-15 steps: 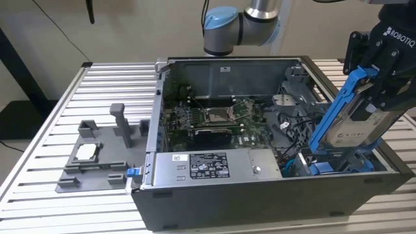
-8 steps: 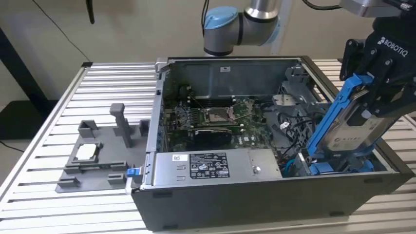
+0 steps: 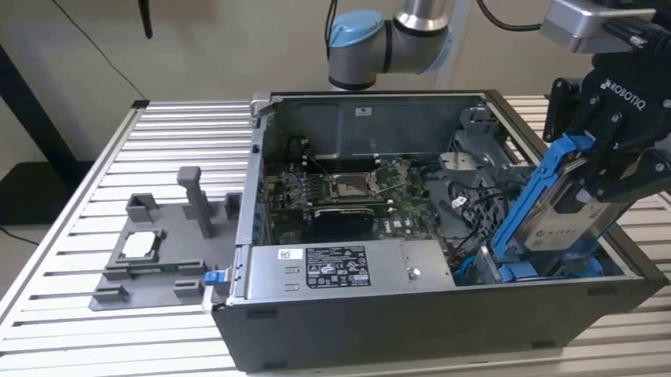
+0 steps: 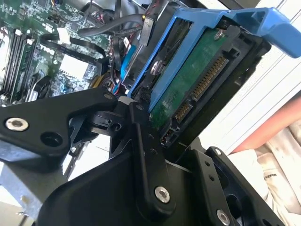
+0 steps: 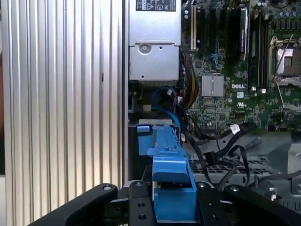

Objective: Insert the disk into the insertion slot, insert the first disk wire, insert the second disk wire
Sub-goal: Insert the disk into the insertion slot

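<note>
Table: you have one ribbed aluminium table [image 3: 74,228] under everything.
Holder: one grey plastic fixture block [image 3: 157,251] lies on it, on the exterior view's left of the case.
Case: one open dark-grey PC case [image 3: 419,322].
Supply: one silver labelled power-supply box [image 3: 335,271] sits just behind the case's nearest wall.
Disk: one silver-grey hard drive in a bright blue plastic carrier [image 3: 566,224] stands about upright in the case's corner on the exterior view's right. Its lower end is down inside and its top sticks out above the rim.
Slot: one grey rectangular drive cage [image 5: 149,123]. In the first wrist view the carrier's far end reaches its mouth; you cannot tell how deep it goes.
Claw: your one black two-finger gripper [image 3: 603,184] is clamped on the carrier's upper half, a finger on each side.
Cables: several black cables and one blue cable [image 5: 164,101] lie loose beside the cage.
Board: one green motherboard [image 3: 404,204] carries one square CPU socket [image 3: 346,186].
Arm: one grey arm with a blue-capped joint [image 3: 388,39] stands beyond the case's far wall. Its wrist hangs over the right corner, pointing straight down.
</note>
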Available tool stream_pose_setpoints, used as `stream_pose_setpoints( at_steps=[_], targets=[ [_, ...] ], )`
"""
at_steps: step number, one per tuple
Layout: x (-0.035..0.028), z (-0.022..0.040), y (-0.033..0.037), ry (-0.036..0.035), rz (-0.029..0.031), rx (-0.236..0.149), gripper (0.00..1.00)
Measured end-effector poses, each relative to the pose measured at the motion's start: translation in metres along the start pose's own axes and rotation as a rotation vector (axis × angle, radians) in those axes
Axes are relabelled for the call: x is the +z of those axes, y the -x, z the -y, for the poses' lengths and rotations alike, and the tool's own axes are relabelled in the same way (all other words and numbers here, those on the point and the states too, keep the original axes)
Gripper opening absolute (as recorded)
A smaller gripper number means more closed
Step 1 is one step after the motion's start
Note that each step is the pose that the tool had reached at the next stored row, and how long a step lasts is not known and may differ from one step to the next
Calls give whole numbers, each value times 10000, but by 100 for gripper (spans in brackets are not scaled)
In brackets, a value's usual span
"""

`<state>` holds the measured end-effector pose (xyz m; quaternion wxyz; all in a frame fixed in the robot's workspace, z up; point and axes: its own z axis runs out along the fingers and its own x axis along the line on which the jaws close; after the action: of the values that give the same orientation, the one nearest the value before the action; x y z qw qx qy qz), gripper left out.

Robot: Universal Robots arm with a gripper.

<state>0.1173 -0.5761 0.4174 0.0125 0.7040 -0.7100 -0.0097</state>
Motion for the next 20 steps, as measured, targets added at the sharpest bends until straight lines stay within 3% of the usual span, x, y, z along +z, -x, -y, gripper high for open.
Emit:
stream_pose_setpoints(
  at_steps=[4,10,13,20],
  targets=[
    [47,3,9,0,51,-3,33],
    [122,13,14,-2,65,-4,33],
    [177,15,16,-3,91,-3,33],
    [304,20,20,-3,92,-4,33]
  ],
)
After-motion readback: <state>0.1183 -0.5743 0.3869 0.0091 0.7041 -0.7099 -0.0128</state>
